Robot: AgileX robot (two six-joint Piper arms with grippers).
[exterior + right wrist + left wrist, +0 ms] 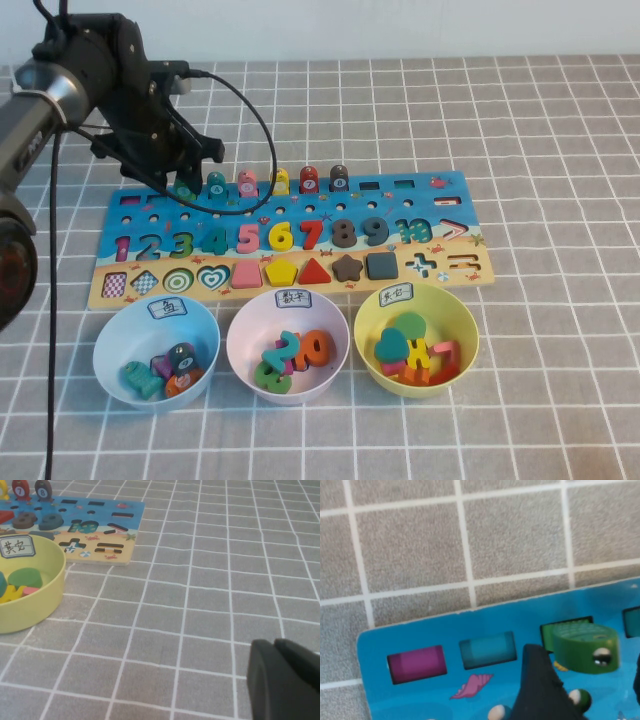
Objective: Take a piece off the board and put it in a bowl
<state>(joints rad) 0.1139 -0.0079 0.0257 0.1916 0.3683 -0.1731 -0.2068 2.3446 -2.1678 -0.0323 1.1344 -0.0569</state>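
**A:** Fingers on the left gripper (186, 183) are sitting spread wide around the piece (184, 188), which is still standing in its slot at the far edge of the board (420, 205). In the left wrist view one dark finger (540, 690) is showing just beside the green piece (585, 647), not squeezing it as far as I can tell.

**B:** Where's the bowl sitting?

**A:** Pale blue bowl (112, 345) is resting on the counter (560, 150) just in front of the board's left end, already holding a few pegs.

**B:** Right gripper doing anything?

**A:** Right gripper (285, 680) is hanging low over the counter, well apart from the board, fingers looking pressed together.
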